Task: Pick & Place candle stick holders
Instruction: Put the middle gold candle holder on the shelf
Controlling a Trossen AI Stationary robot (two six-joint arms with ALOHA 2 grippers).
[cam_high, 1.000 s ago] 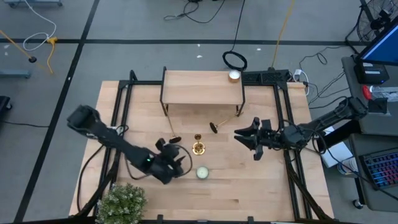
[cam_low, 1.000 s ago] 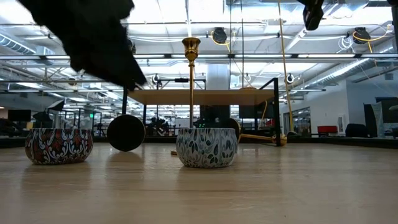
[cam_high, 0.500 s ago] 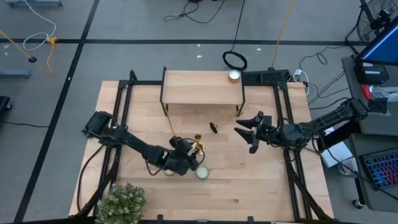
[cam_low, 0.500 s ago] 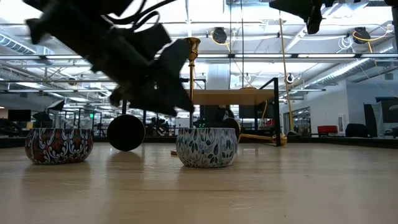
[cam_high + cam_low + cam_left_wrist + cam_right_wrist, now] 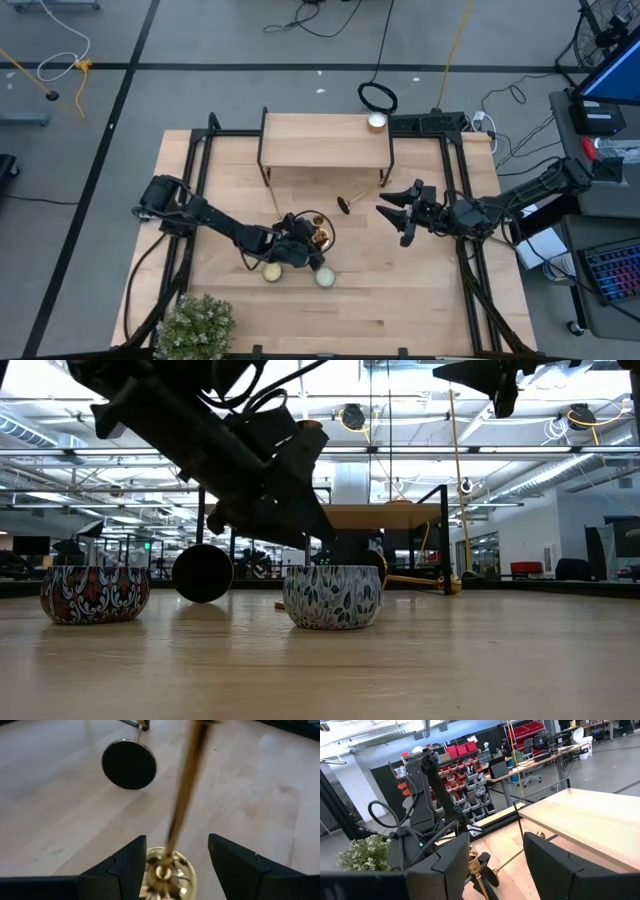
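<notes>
1. One holder [image 5: 176,822] is stood upright mid-bench [image 5: 420,300], its stem vertical, cup uppermost.
2. It is flanked by the left pincer [image 5: 172,865], fingers spread apart.
3. The right pincer [image 5: 392,214] is held spread, well apart.

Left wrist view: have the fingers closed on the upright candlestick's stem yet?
No. The left gripper is open, its fingers on either side of the upright candlestick with gaps showing to the stem.

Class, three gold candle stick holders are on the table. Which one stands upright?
The upright candle stick holder between the open fingers of the left hand. The other two candle stick holders lie toppled near the small raised shelf.
</notes>
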